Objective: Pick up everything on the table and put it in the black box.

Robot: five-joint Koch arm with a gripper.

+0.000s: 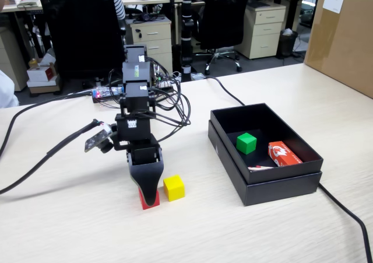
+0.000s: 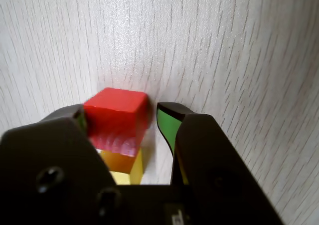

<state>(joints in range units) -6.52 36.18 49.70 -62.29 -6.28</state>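
A red cube sits on the pale wooden table, with a yellow cube just to its right in the fixed view. My gripper is lowered over the red cube. In the wrist view the red cube lies between the jaws of the gripper. The left jaw is against it and a gap shows at the green-padded right fingertip, so the gripper is open. The yellow cube shows behind the red one. The black box stands to the right and holds a green cube and a red-and-white packet.
Cables trail across the table left of and behind the arm, and one runs past the box's right corner. A cardboard box stands at the far right. A small thin item lies in the black box.
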